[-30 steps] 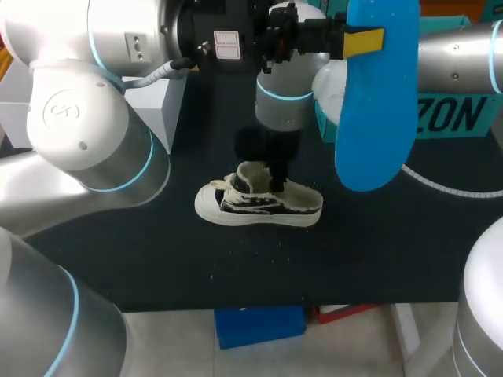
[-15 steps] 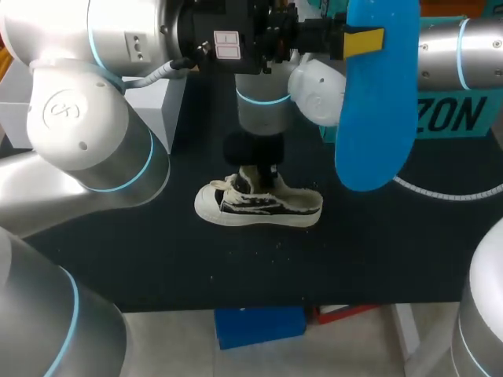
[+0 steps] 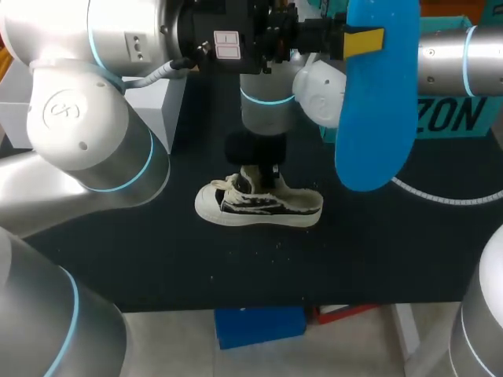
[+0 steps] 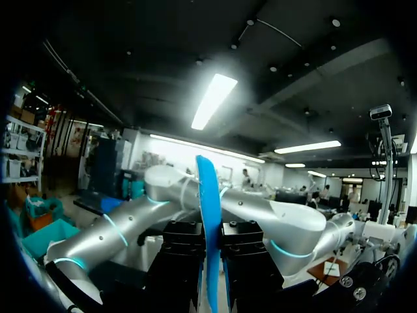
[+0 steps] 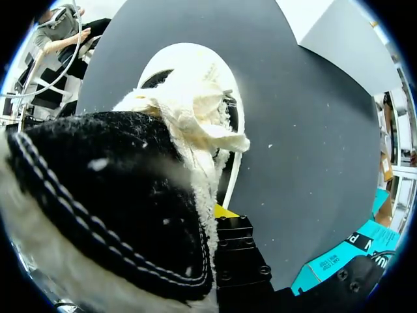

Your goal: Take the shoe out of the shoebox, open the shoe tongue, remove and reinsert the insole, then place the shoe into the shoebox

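Left gripper is closed on the blue insole, clamped flat between its fingers and held high above the worktop. In the left wrist view the insole shows edge-on in the left gripper.

Shoe sits sole-down on the worktop, out of the teal shoebox. It lies below the left gripper, off to the left arm's side of the insole. Its long axis runs across the worktop, toe toward the left arm's side, heel under the insole's lower end.

Right gripper is down at the shoe's opening, closed on the fleece-lined tongue. The shoe fills the right wrist view.

Judgement: reinsertion turns on bringing the insole's long axis, now roughly crosswise to the shoe's, in line with it. The left arm is the one placed for that.

Hidden: the shoe's inside; the insole's upper end is cut off; its lean is probably upright, not certain.
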Action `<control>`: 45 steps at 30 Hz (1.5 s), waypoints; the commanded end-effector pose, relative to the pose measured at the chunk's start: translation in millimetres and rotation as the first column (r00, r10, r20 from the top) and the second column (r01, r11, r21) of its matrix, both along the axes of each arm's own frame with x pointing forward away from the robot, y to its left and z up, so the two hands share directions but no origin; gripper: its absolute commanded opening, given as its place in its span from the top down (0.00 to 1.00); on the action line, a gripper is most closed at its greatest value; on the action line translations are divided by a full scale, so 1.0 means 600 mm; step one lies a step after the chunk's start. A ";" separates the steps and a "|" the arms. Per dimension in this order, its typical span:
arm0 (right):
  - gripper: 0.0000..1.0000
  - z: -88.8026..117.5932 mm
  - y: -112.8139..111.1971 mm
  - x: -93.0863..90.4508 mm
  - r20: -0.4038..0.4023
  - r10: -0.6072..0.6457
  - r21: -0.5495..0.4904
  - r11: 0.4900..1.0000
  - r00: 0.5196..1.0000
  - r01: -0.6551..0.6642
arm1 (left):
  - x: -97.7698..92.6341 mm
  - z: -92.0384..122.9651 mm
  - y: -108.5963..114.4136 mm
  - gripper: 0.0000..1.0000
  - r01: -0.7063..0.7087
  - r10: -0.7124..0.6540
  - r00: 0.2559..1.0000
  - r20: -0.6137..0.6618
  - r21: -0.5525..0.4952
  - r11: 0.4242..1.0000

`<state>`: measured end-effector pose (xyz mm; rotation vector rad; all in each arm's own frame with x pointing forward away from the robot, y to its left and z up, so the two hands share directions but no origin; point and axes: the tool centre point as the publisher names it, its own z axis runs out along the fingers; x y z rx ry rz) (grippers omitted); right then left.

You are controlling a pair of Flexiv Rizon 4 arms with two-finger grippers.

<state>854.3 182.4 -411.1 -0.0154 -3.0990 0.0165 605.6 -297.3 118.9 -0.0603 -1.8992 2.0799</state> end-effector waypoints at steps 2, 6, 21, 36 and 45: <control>1.00 0.022 -0.008 0.001 -0.001 -0.018 0.035 0.999 1.000 0.018 | -0.001 0.000 -0.003 1.00 -0.003 0.003 1.000 0.000 0.000 1.000; 1.00 0.120 -0.033 0.009 -0.028 -0.155 0.016 0.988 0.988 0.155 | -0.001 0.000 -0.003 1.00 -0.003 0.003 1.000 0.000 0.000 1.000; 1.00 0.219 -0.119 0.037 -0.102 -0.860 0.102 0.490 0.499 0.866 | -0.001 0.000 -0.003 1.00 -0.003 0.003 1.000 0.000 0.000 1.000; 1.00 0.206 -0.095 0.030 -0.033 -0.989 0.177 0.134 0.142 0.975 | -0.001 0.000 -0.003 1.00 -0.003 0.003 1.000 0.000 0.000 1.000; 1.00 0.184 -0.073 0.030 0.007 -0.993 0.165 0.117 0.118 0.979 | -0.001 0.000 -0.003 1.00 -0.003 0.003 1.000 0.000 0.000 1.000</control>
